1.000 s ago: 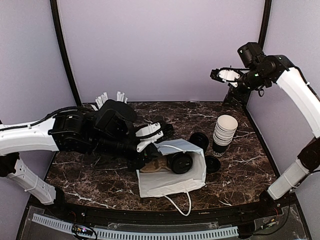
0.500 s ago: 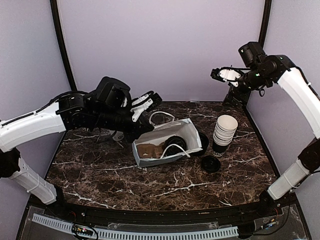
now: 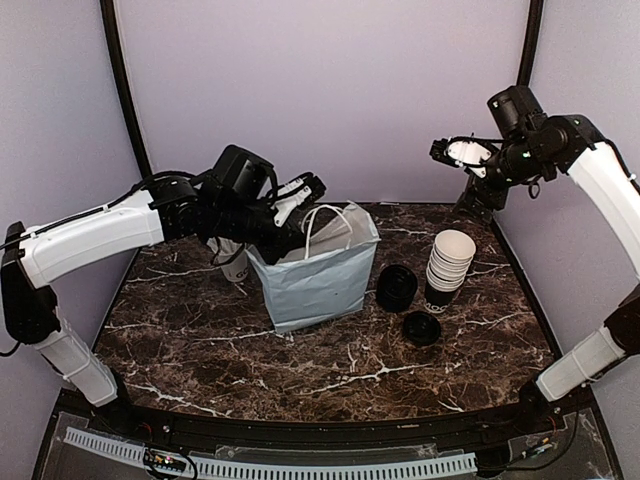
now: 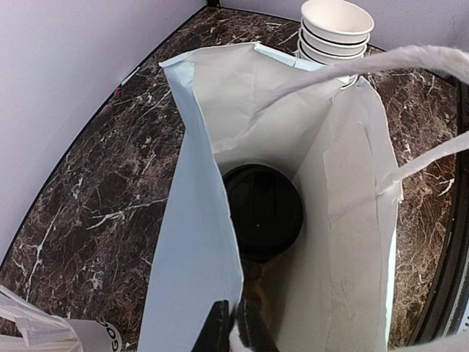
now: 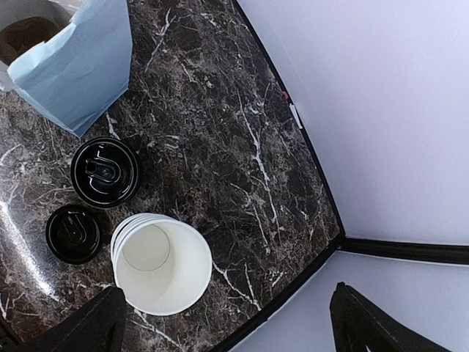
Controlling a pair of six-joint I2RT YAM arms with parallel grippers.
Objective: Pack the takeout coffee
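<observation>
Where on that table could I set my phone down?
The wide front strip of the table, between the paper bag and the near edge, is bare, and so is the left front corner. Right of the bag is crowded: a larger black lid, a smaller black lid and the cup stack sit close together.

Black-lidded takeout coffee [image 4: 261,213] at the bottom of the open paper bag [image 4: 190,249] — gripper [image 4: 233,323] just opening at the bag's near rim.
</observation>
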